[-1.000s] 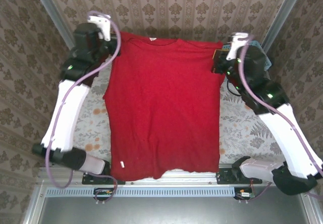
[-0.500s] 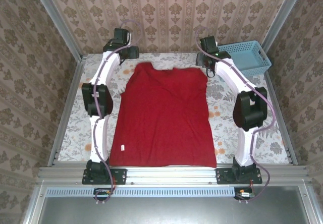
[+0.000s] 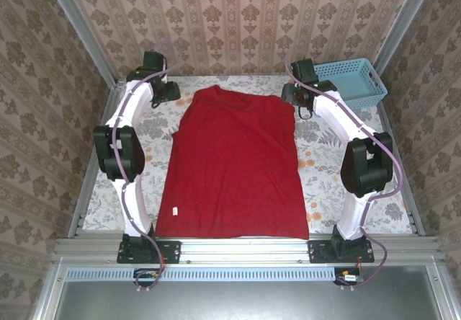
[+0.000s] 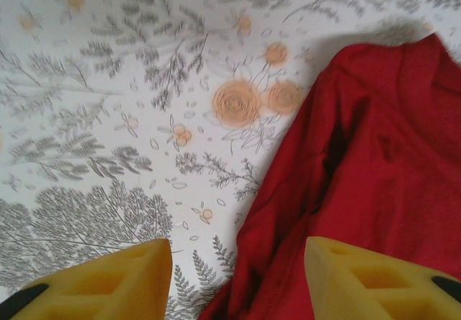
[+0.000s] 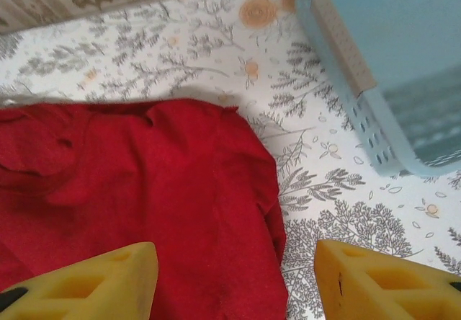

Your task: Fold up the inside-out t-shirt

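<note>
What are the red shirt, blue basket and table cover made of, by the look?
Red shirt: soft matte cloth, probably knit; it wrinkles and lies limp. Blue basket: looks like rigid moulded plastic, slight sheen, perforated walls. Table cover: smooth floral-printed sheet; cloth or vinyl, can't tell.

White arm links point(image 3: 133, 201), black joints point(image 3: 117, 152), purple cables point(image 3: 395, 179); yellow fingers point(image 4: 108, 280) with hollow triangular cutouts.
</note>
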